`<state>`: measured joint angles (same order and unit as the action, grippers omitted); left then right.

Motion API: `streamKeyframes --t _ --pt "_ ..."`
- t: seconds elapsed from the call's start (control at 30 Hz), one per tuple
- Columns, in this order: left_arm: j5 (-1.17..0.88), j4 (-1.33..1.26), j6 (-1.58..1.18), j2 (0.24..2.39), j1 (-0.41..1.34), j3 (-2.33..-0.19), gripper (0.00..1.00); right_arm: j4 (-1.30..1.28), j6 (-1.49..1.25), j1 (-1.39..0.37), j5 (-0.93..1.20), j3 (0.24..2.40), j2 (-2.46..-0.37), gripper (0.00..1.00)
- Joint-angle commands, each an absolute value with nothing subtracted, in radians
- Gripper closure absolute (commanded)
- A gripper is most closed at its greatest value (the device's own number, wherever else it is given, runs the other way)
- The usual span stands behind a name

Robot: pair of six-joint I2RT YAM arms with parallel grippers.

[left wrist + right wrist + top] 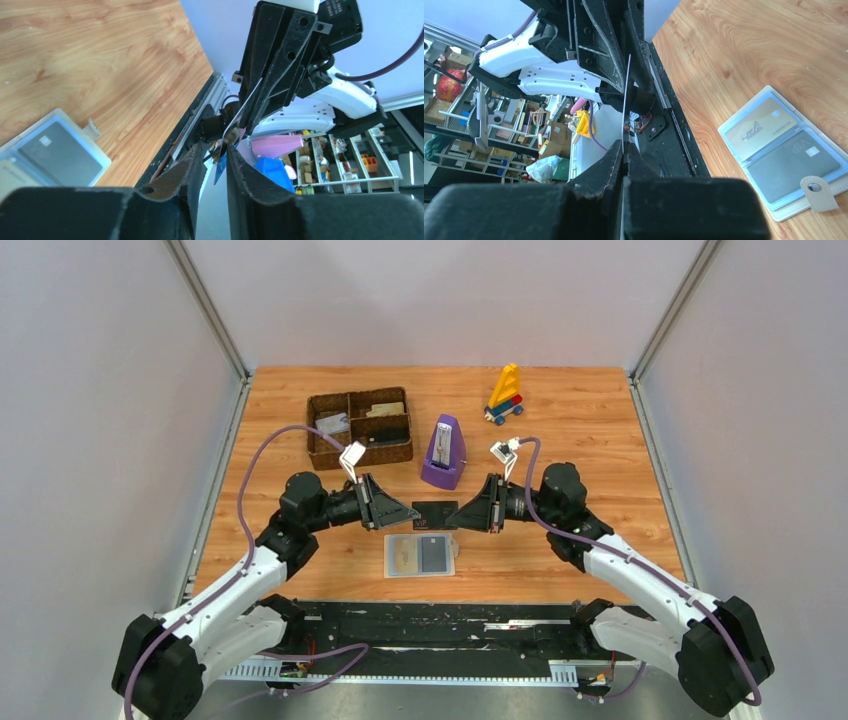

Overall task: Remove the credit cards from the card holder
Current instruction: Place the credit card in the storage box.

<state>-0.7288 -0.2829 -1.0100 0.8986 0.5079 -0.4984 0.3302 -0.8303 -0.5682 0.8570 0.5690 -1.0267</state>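
**Black card spans two grippers above the open holder**

The right gripper (458, 515) is clamped on one end of a black credit card (434, 512), held in the air. The left gripper (410, 512) faces it, its fingers parted on either side of the card's other end. On the table (600, 440) just nearer the bases, the card holder (420, 573) lies open. A tan card (404, 556) and a dark card (437, 556) are in its slots.

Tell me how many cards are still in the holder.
2: a tan card and a dark grey card, side by side in its pockets. More may be hidden behind them. A black card is already out, in the right gripper.
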Motion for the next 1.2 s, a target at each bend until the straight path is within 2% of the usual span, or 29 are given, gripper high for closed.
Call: streamKeyframes --t 0.0,0.07,0.1,0.13,0.17,0.27,0.33,0.4,0.5,0.53,0.83,1.03,1.17 --pt "-0.765 -0.526 -1.138 0.91 0.505 -0.471 0.71 0.398 -0.863 -0.559 0.827 0.56 -1.016 1.0" --pt "-0.767 -0.552 -1.157 0.92 0.505 -0.464 0.82 0.397 -0.863 -0.558 0.825 0.558 -1.021 1.0" --pt "-0.769 -0.557 -1.163 0.925 0.505 -0.464 0.92 0.397 -0.865 -0.558 0.824 0.558 -1.023 0.99" --pt "-0.768 -0.556 -1.163 0.927 0.505 -0.465 0.97 0.397 -0.866 -0.557 0.823 0.557 -1.024 0.98" --pt "-0.765 -0.551 -1.161 0.927 0.505 -0.469 1.0 0.394 -0.867 -0.556 0.821 0.556 -1.025 0.96" --pt "-0.758 -0.501 -1.138 0.924 0.504 -0.483 1.0 0.37 -0.863 -0.551 0.817 0.559 -1.021 0.87" --pt "-0.753 -0.439 -1.102 0.92 0.497 -0.506 1.0 0.328 -0.843 -0.55 0.787 0.566 -1.006 0.73" --pt "-0.753 -0.378 -1.063 0.916 0.485 -0.533 1.0 0.264 -0.813 -0.55 0.732 0.575 -0.98 0.54" --pt "-0.758 -0.289 -1.003 0.915 0.455 -0.584 1.0 0.16 -0.766 -0.549 0.624 0.587 -0.924 0.11" --pt "-0.758 -0.24 -0.989 0.916 0.434 -0.595 1.0 0.144 -0.751 -0.549 0.604 0.585 -0.898 0.01" --pt "-0.732 0.189 -0.739 1.051 0.219 -0.867 1.0 0.033 -0.675 -0.55 0.525 0.59 -0.8 0.0" --pt "-0.623 0.353 -0.595 1.307 0.117 -1.136 1.0 0.004 -0.635 -0.549 0.513 0.619 -0.771 0.0" --pt "-0.606 0.36 -0.564 1.508 0.105 -1.313 1.0 -0.034 -0.623 -0.549 0.488 0.623 -0.76 0.0"
